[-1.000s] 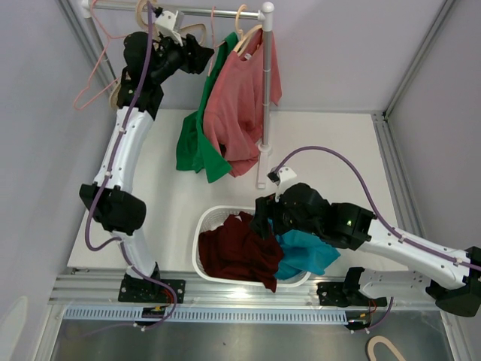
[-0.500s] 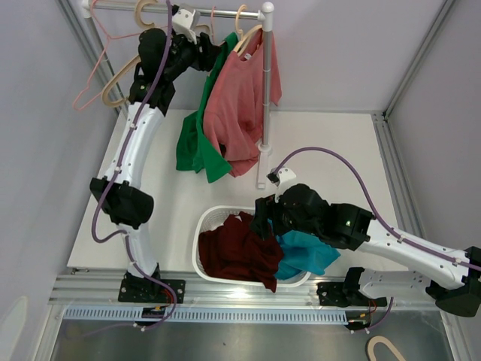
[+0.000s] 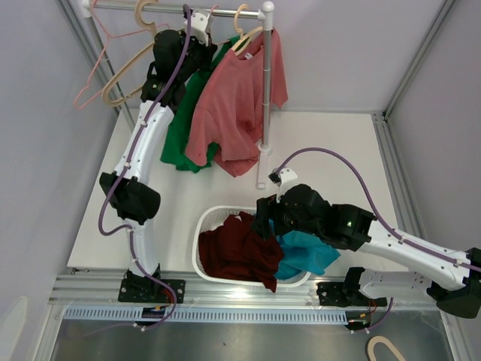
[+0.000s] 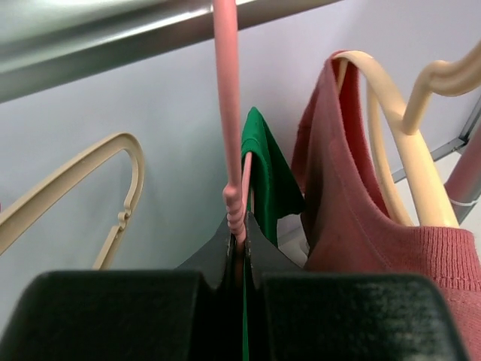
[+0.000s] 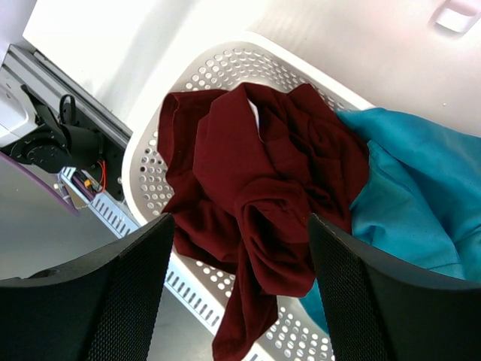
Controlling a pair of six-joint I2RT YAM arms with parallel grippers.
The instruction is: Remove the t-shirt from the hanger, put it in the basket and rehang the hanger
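Observation:
A green t-shirt (image 3: 179,128) hangs on a pink hanger (image 4: 228,113) from the rail (image 3: 173,9) at the back. My left gripper (image 4: 239,226) is shut on the pink hanger's neck just under its hook, with green cloth (image 4: 267,173) right behind the jaws. Next to it a salmon t-shirt (image 3: 233,105) hangs on a cream hanger (image 4: 406,150). My right gripper (image 5: 240,218) stands open above the basket, nothing between its fingers.
A white perforated basket (image 3: 207,226) at the near edge holds a maroon shirt (image 5: 263,173) and a teal one (image 5: 406,180). Empty cream and pink hangers (image 3: 120,75) hang at the rail's left end. The rack's upright post (image 3: 265,90) stands right of the salmon t-shirt.
My left arm has moved right along the rail and its gripper has shut on the pink hanger's neck. The green t-shirt has swung left. The right arm has not moved.

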